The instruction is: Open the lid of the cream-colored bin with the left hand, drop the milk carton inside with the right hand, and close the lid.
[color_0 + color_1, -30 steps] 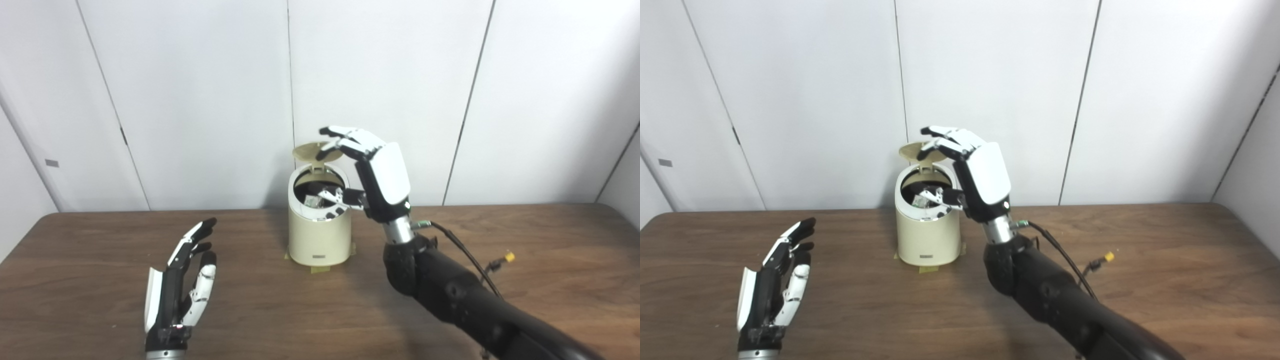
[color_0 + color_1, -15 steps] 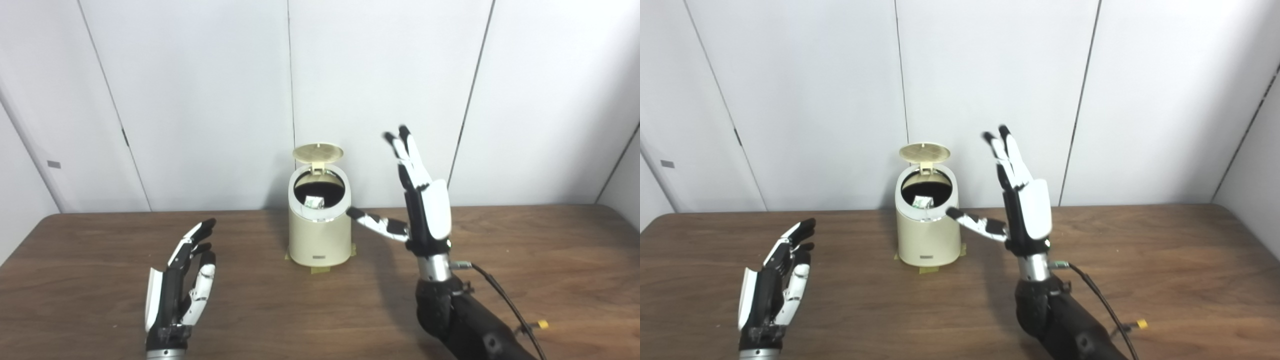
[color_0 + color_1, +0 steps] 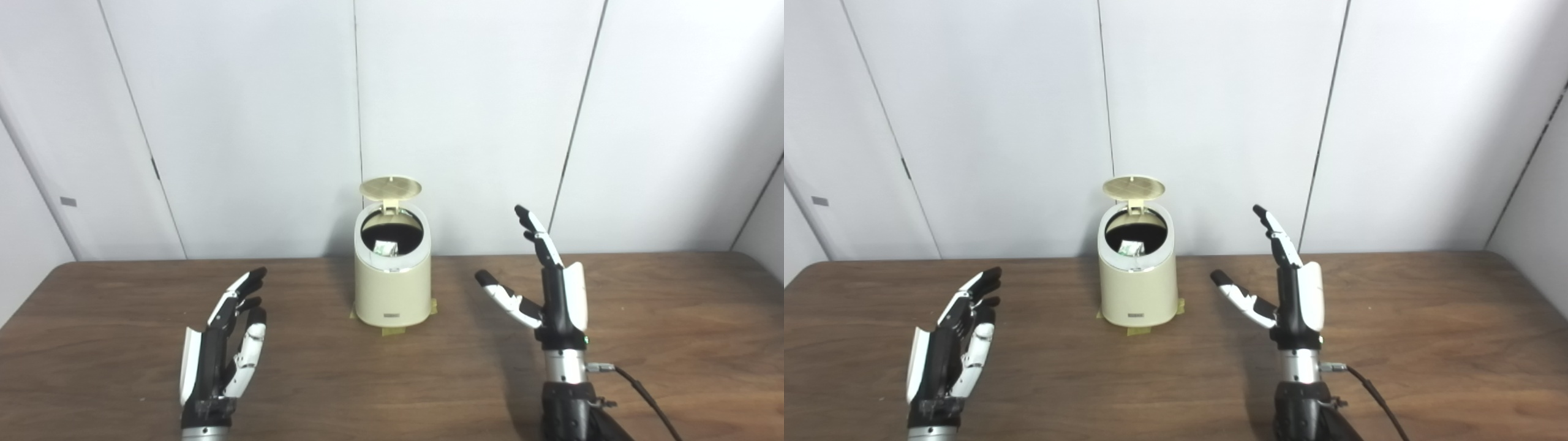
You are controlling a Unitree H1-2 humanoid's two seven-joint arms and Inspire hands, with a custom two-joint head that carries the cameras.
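fingers [image 3: 536, 236] spread, milk carton [image 3: 385, 247] inside bin [image 3: 392, 288]

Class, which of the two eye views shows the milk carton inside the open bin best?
Neither wins clearly. The left eye view shows the milk carton as a small pale scrap low in the cream-colored bin, under the raised lid. The right eye view shows the same, equally small.
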